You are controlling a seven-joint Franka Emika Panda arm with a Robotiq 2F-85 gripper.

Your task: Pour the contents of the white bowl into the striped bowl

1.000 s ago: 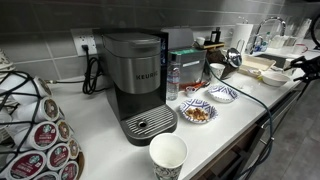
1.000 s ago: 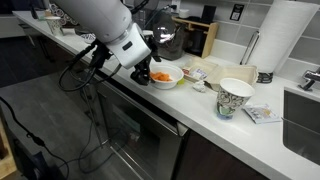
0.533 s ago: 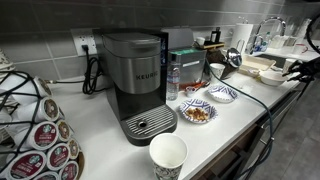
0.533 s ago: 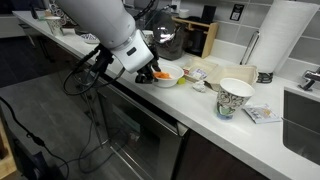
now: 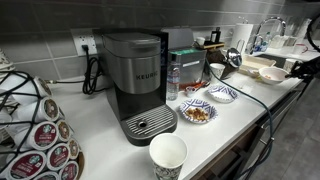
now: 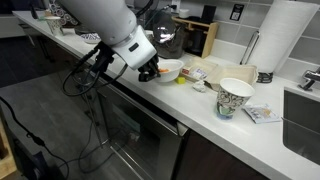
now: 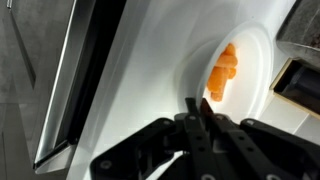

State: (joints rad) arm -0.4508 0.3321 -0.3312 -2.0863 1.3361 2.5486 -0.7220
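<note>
The white bowl (image 6: pixel 172 66) with orange bits (image 7: pixel 222 72) sits on the surface (image 5: pixel 222 125), well apart from the coffee machine (image 5: pixel 135 80). The striped bowl (image 5: pixel 222 94) is nearer that machine. The tool (image 7: pixel 195 104) is at the white bowl's rim with its fingers close together, and it grips the bowl

Surface (image 5: pixel 215 130): coffee machine (image 5: pixel 135 85) at centre, paper cup (image 5: pixel 168 157) before it. Bowl with food (image 5: pixel 197 112) lies right of the machine, striped bowl (image 5: pixel 222 94) beyond it. White bowl (image 5: pixel 272 74) sits farther along, holding food pieces (image 7: pixel 222 72).
</note>
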